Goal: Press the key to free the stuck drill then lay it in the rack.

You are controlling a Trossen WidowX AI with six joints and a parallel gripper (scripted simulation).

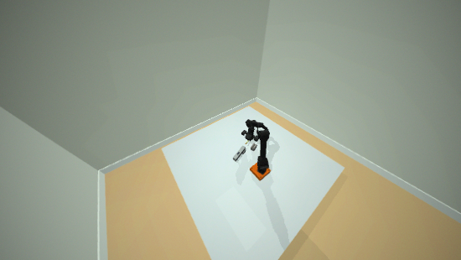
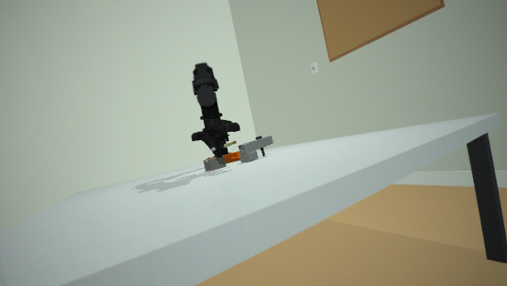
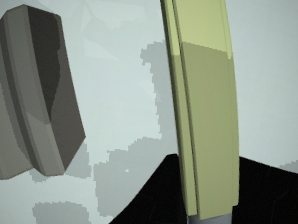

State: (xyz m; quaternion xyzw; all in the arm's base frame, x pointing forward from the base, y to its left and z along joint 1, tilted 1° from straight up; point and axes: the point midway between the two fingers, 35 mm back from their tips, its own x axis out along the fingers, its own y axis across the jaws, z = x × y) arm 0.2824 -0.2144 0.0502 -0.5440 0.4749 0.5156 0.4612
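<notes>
The drill [image 3: 212, 110] is a long yellow-green piece with a grey part at its lower end in the wrist view. A small yellow bit of it also shows in the top view [image 1: 246, 143] and the exterior view [image 2: 230, 144]. My gripper [image 3: 190, 162] [image 1: 250, 139] [image 2: 221, 154] is shut on the drill, above the table. The rack [image 3: 42, 95] [image 1: 254, 147] [image 2: 215, 164], a grey-brown grooved block, is beside the drill, left in the wrist view. The light grey holder [image 1: 239, 153] [image 2: 254, 146] stands apart from the drill. The dark key [image 2: 263, 151] is at the holder.
The white table [image 1: 201, 168] [image 2: 277, 194] carries the blocks and the arm's orange base [image 1: 260, 171] [image 2: 231, 158]. In the top view the holder and rack lie near each other, close to the base. Arm shadows fall across the table top. Walls stand behind the table.
</notes>
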